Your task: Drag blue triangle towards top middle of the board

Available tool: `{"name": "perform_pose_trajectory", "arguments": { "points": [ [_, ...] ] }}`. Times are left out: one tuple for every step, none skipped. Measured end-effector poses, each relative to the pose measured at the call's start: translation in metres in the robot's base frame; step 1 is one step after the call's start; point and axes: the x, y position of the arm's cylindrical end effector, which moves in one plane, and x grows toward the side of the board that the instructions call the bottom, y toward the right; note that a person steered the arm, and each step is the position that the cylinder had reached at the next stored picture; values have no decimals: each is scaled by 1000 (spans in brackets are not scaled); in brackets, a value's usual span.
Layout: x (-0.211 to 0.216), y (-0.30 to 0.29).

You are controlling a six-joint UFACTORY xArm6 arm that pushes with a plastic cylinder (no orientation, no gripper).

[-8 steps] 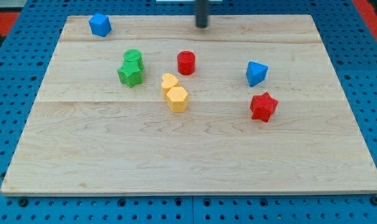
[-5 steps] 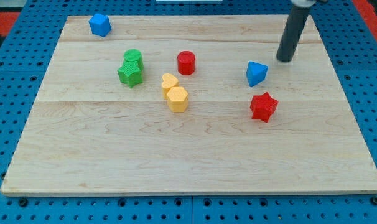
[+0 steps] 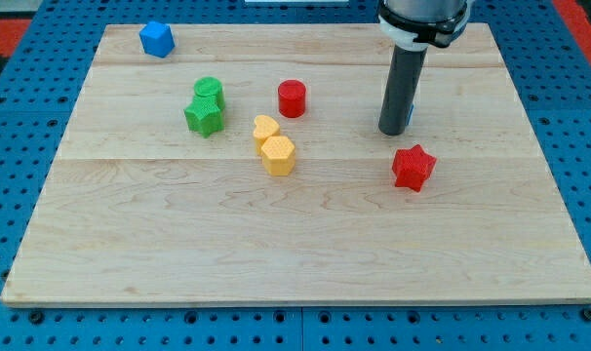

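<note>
My tip (image 3: pixel 391 130) stands right of the board's middle, directly in front of the blue triangle. The rod hides almost all of that block; only a thin blue sliver (image 3: pixel 410 113) shows at the rod's right edge. Whether the tip touches it cannot be told. The red star (image 3: pixel 413 167) lies just below and right of my tip.
A red cylinder (image 3: pixel 292 97) stands left of my tip. A yellow heart (image 3: pixel 265 128) and yellow hexagon (image 3: pixel 278 155) sit together near the centre. A green cylinder (image 3: pixel 209 93) and green star (image 3: pixel 203 116) sit at the left. A blue block (image 3: pixel 156 39) lies at the top left corner.
My tip swept from the top middle to the right, then came down-left to stand in front of the blue triangle, hiding it. The other blocks have not moved.
</note>
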Motion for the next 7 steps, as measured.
{"name": "perform_pose_trajectory", "arguments": {
  "points": [
    [0, 0],
    [0, 0],
    [-10, -6],
    [-10, -12],
    [-3, -13],
    [-11, 12],
    [-34, 15]
  ]
}}
